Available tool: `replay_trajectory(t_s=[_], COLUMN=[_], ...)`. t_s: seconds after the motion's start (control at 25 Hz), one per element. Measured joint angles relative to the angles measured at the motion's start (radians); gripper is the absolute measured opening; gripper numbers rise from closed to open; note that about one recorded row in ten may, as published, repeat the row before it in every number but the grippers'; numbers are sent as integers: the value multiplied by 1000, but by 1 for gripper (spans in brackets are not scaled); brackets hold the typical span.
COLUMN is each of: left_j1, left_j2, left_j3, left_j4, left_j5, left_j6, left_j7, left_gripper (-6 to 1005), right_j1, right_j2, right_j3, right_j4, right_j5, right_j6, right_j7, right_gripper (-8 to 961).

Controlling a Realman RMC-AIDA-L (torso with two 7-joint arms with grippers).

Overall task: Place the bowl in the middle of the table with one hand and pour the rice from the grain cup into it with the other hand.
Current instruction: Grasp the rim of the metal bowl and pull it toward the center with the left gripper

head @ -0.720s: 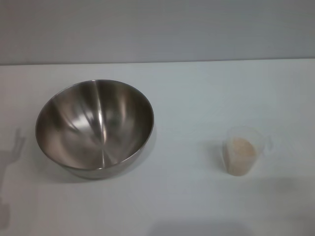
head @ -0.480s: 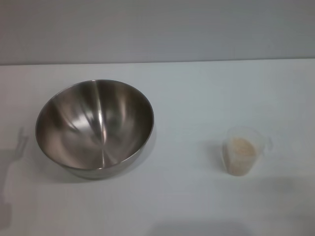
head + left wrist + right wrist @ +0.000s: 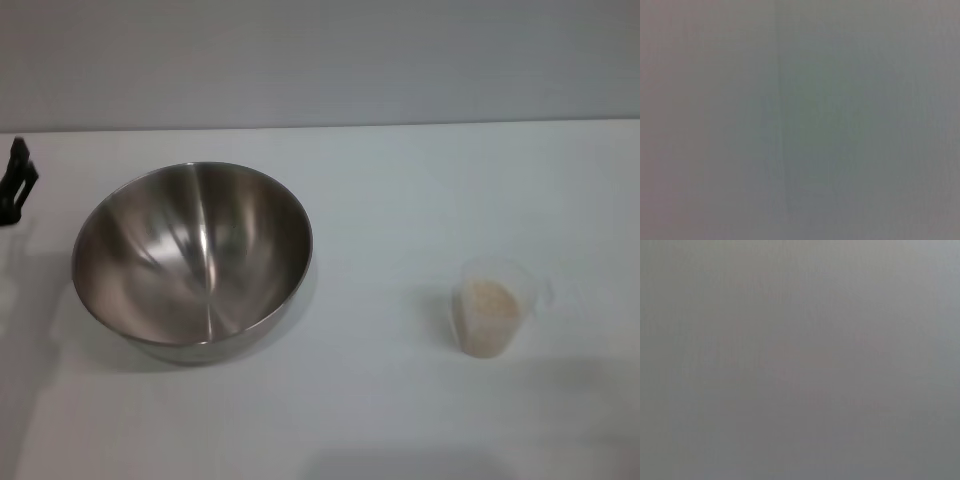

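The steel bowl (image 3: 195,260) sits upright and empty on the left part of the white table (image 3: 400,190). The clear grain cup (image 3: 492,305) stands on the right, holding beige rice (image 3: 488,300), its handle pointing right. A dark tip of my left gripper (image 3: 17,182) shows at the head view's left edge, beside the bowl and apart from it. My right gripper is out of view. Both wrist views show only plain grey.
A grey wall (image 3: 320,60) runs behind the table's far edge. White tabletop lies between the bowl and the cup.
The left gripper's tip has come into view at the left edge, where only its shadow lay before. Bowl and cup have not moved.
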Motion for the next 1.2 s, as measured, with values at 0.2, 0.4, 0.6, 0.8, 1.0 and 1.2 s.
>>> replay_trajectory(t_s=[0.2, 0.4, 0.6, 0.8, 1.0, 1.2], left_j1=[84, 130, 86, 26, 24, 35], left_j2=[27, -45, -81, -96, -97, -102], left_j3=[-193, -417, -586, -705, -713, -683], left_j4=[-388, -685, -862, -979, -993, -972], left_j5=[111, 243, 236, 222, 217, 208], left_j6=[-441, -943, -1392, -1744, -1810, -1830], left_j7=[117, 132, 134, 136, 152, 186], left_gripper=[834, 834, 834, 834, 834, 837], right_j1=[3, 10, 19, 29, 31, 32], right_j2=[-1, -2, -2, -1, -1, -1], right_j3=[3, 6, 8, 9, 9, 9], right_j4=[-2, -1, -2, -2, -2, 0], right_j5=[1, 1, 1, 1, 1, 1], right_j6=[1, 2, 6, 16, 19, 22], right_j7=[0, 0, 1, 1, 1, 2], right_gripper=[838, 839, 839, 839, 838, 839])
